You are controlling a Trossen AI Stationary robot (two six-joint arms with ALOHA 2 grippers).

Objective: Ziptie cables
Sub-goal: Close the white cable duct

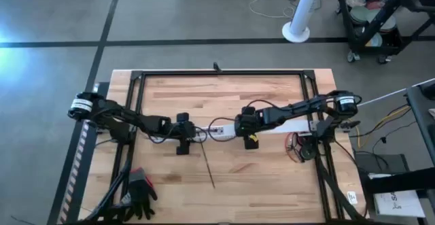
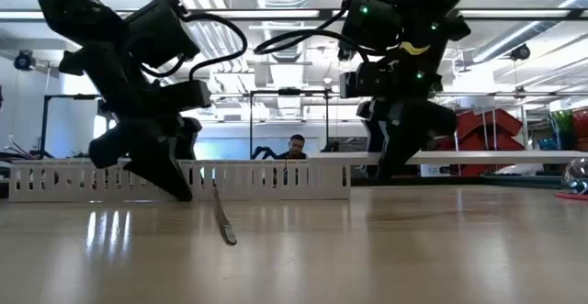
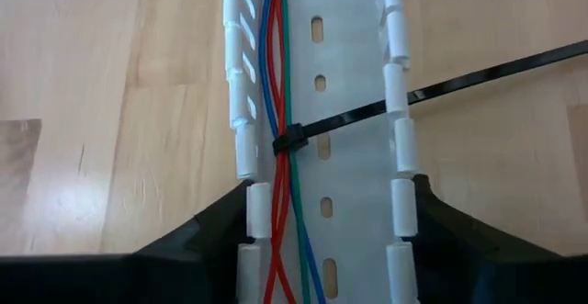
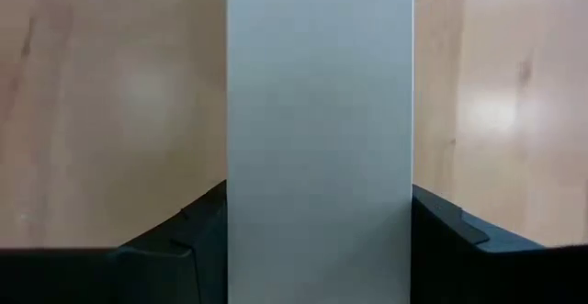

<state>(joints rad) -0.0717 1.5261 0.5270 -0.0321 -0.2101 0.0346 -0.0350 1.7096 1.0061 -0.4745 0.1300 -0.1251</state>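
The cables [image 3: 280, 84], red, blue and green wires, run along inside a white slotted duct [image 3: 354, 111] that lies on the table. A black ziptie [image 3: 288, 143] is looped around them; its tail [image 1: 207, 164] trails toward the near edge and sticks out past the duct wall [image 2: 222, 219]. My left gripper [image 1: 182, 135] straddles the duct just left of the ziptie. My right gripper [image 1: 248, 128] is to its right, shut on a plain white flat strip [image 4: 319, 111] that reaches toward the table's right [image 1: 292, 124]. My left gripper has the white duct between its two fingers [image 3: 220, 226], one against each slotted side wall [image 3: 250, 203], lying across the duct. It comes from above, slanting down. The duct rests on the table. My right gripper pinches the white flat strip by its two long edges [image 4: 234, 212], fingers across it. The strip fills the whole gap between the fingers. In the low view it sits a little above the tabletop [image 2: 496, 157].
A black frame [image 1: 217, 73] runs around the tabletop. Black gloves [image 1: 139, 187] lie at the near left corner. A tangle of red wire [image 1: 296, 149] sits by the right arm's base. Bare wood [image 1: 272, 184] spreads toward the near edge.
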